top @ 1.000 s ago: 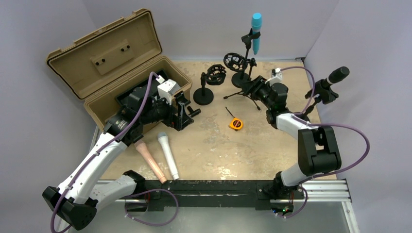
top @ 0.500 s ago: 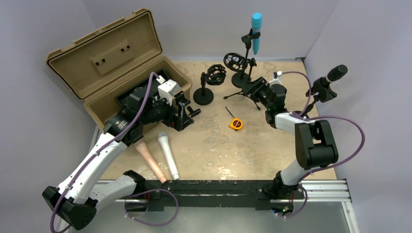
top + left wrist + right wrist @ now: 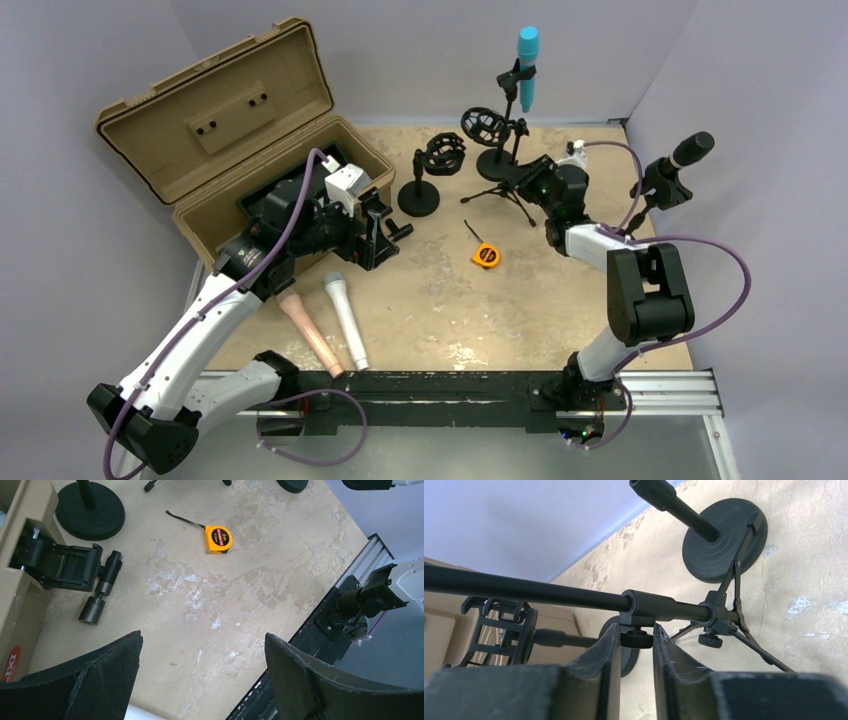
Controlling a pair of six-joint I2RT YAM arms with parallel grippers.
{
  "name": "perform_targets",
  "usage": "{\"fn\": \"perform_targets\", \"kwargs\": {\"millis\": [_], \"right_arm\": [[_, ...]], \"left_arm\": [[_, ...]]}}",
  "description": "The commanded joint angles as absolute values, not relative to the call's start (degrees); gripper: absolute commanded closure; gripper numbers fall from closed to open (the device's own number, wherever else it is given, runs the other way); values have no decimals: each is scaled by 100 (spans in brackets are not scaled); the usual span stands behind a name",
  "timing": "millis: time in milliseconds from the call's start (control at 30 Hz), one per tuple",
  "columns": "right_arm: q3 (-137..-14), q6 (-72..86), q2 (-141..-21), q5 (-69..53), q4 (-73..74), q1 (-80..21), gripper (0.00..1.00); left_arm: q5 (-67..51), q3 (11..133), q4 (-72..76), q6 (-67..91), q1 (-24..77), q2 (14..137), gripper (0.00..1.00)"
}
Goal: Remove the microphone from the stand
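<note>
A blue microphone (image 3: 527, 55) sits upright in the clip of a black tripod stand (image 3: 500, 192) at the back. My right gripper (image 3: 530, 180) is at that stand's lower pole. In the right wrist view its fingers (image 3: 609, 647) are shut on a small black knob (image 3: 636, 639) under the pole's collar (image 3: 646, 606). A black microphone (image 3: 693, 150) sits in a clamp stand at the far right. My left gripper (image 3: 385, 232) hangs open and empty over the table by the case; its jaws stand wide apart in the left wrist view (image 3: 202, 650).
An open tan case (image 3: 250, 150) stands at the back left. Two round-base stands with shock mounts (image 3: 440, 155) (image 3: 488, 128) stand in the middle back. An orange tape measure (image 3: 486, 254), a white microphone (image 3: 345, 318) and a pink microphone (image 3: 308, 330) lie on the table.
My right gripper has moved a little at the tripod stand, and the right elbow has shifted left. The left arm has not moved.
</note>
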State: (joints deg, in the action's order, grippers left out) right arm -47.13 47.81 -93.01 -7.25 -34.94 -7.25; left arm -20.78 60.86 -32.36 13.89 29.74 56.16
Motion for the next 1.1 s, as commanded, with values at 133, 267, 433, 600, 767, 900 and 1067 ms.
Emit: {"fn": "perform_targets", "kwargs": {"millis": [133, 267, 433, 600, 767, 900, 1067], "right_arm": [[-5227, 3876, -9201, 545, -2868, -998, 100], [-5752, 3143, -9289, 1789, -2101, -1474, 100], [-6323, 2461, -9655, 3090, -1345, -1999, 100], [-6666, 2061, -9971, 3971, -1005, -2342, 100], [-6586, 1885, -9817, 3468, -1308, -2342, 100], [-6432, 1959, -9645, 2842, -1525, -2325, 97], [-6196, 2299, -9486, 2082, -1735, -2250, 78]], "left_arm": [[-2090, 6319, -3173, 1292, 3009, 5632, 11], [-2100, 6325, -3170, 1301, 3007, 5645, 11], [-2111, 6324, -3165, 1301, 3013, 5667, 11], [-2113, 6315, -3163, 1309, 3013, 5673, 11], [-2110, 6311, -3166, 1310, 3011, 5695, 11], [-2108, 6320, -3171, 1301, 3007, 5689, 11], [-2111, 6319, -3171, 1301, 3013, 5688, 11]]}}
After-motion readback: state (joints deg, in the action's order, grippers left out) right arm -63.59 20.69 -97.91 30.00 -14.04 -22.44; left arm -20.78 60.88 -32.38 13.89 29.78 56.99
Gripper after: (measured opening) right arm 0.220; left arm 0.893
